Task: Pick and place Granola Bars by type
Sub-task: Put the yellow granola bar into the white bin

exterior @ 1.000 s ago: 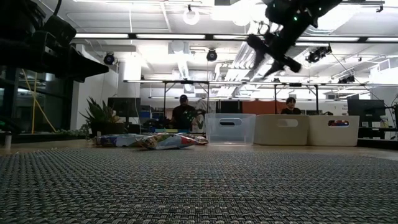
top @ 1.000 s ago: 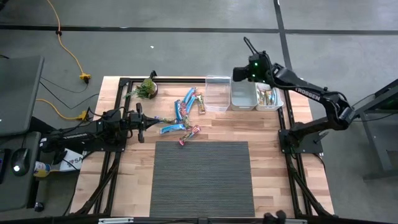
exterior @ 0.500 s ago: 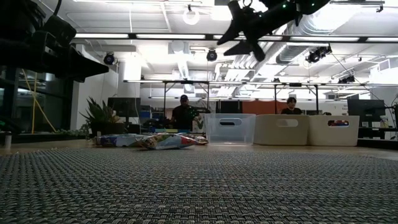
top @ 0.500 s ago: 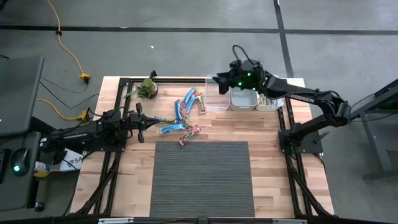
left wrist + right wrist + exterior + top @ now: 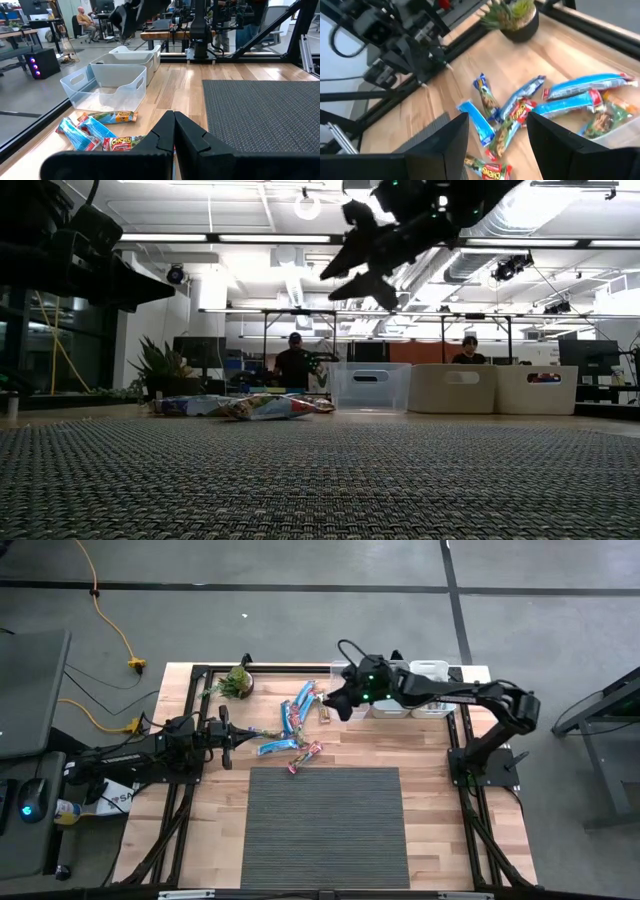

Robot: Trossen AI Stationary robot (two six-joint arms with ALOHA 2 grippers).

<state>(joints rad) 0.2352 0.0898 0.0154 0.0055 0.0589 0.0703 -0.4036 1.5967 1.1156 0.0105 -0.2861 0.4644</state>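
Hovering open, right hand (image 5: 336,703) above Granola Bars (image 5: 297,725).

Black jointed arms, green indicator light, white lettering, black cables.

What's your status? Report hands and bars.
Right hand open, empty, above the granola bars. Left hand shut, parked beside pile. Nothing in the way.

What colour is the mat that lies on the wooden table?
Dark grey, with fine woven ribs; the mat shows best in the high view.
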